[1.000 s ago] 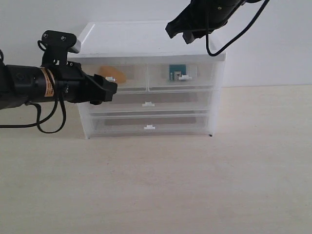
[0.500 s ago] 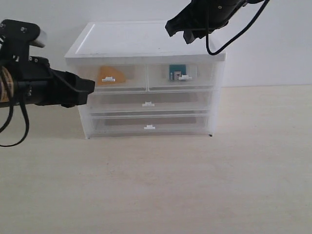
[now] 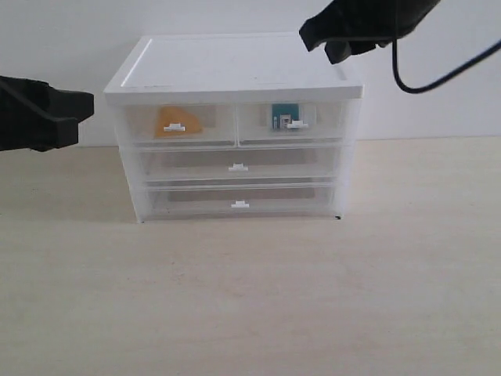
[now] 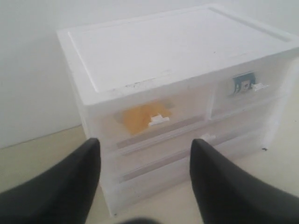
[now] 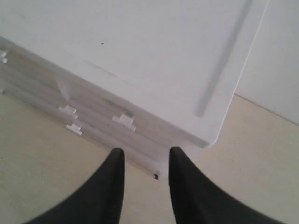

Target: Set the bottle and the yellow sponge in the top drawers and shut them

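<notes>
The yellow sponge (image 3: 176, 121) lies inside the left top drawer (image 3: 215, 125), and the bottle (image 3: 280, 116) inside the right top drawer (image 3: 329, 121). Both drawer fronts sit flush with the white cabinet (image 3: 235, 66). My left gripper (image 3: 82, 110) hangs off the cabinet's left side, apart from it. In the left wrist view it (image 4: 145, 151) is open and empty, facing the sponge (image 4: 142, 116) and the bottle (image 4: 243, 85). My right gripper (image 3: 325, 45) hovers high by the cabinet's front right corner. Its jaws (image 5: 145, 156) stand apart with nothing between them.
Two full-width drawers (image 3: 239, 164) (image 3: 239, 202) sit shut below the top pair. The cabinet stands on a pale wooden table (image 3: 250, 298) against a white wall. A black cable (image 3: 438, 78) loops from the right arm.
My left arm has drawn back leftward from the left top drawer's front to beyond the cabinet's side. The right gripper has shifted to the right above the cabinet top.
</notes>
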Robot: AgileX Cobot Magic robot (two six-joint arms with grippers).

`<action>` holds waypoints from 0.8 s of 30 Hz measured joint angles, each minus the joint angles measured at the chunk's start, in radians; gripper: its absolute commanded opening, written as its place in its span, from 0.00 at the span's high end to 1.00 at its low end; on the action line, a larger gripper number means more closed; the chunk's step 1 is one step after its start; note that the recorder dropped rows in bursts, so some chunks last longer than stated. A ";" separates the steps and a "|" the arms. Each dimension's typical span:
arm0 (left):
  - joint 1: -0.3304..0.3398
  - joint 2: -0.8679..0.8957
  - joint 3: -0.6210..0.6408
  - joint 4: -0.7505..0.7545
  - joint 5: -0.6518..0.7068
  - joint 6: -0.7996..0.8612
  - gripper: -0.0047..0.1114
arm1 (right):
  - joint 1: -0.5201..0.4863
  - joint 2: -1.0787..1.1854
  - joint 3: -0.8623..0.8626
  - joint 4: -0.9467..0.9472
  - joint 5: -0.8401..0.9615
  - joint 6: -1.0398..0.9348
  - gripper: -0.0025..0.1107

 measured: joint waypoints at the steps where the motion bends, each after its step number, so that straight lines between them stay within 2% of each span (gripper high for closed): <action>1: 0.000 -0.003 0.002 0.000 0.000 -0.006 0.50 | 0.000 -0.031 0.042 0.000 -0.022 0.002 0.75; 2: 0.000 -0.004 0.002 0.000 0.000 -0.014 0.52 | 0.000 -0.064 0.083 0.000 -0.045 0.004 0.82; 4: 0.000 -0.006 0.002 0.000 0.000 -0.035 0.63 | 0.000 -0.187 0.211 0.001 -0.144 0.035 0.98; 7: 0.000 -0.006 0.004 0.000 -0.041 -0.091 0.93 | 0.000 -0.327 0.344 0.034 -0.263 0.050 0.98; 9: 0.000 -0.006 0.004 0.030 -0.117 -0.158 0.93 | 0.000 -0.399 0.441 0.050 -0.378 0.051 0.98; 11: 0.000 -0.009 0.004 0.150 -0.203 -0.255 0.93 | 0.000 -0.442 0.531 0.060 -0.504 0.055 0.98; 12: 0.000 -0.027 0.004 0.266 -0.242 -0.347 0.93 | 0.000 -0.452 0.576 0.060 -0.577 0.060 0.98; 13: 0.000 -0.051 0.004 0.372 -0.255 -0.436 0.93 | 0.000 -0.452 0.598 0.066 -0.610 0.062 0.98; 18: 0.000 -0.204 0.004 0.648 -0.270 -0.688 0.93 | 0.000 -0.453 0.610 0.066 -0.634 0.062 0.98; 24: 0.000 -0.606 0.111 0.693 -0.255 -0.755 0.93 | 0.000 -0.456 0.679 0.060 -0.661 0.062 0.98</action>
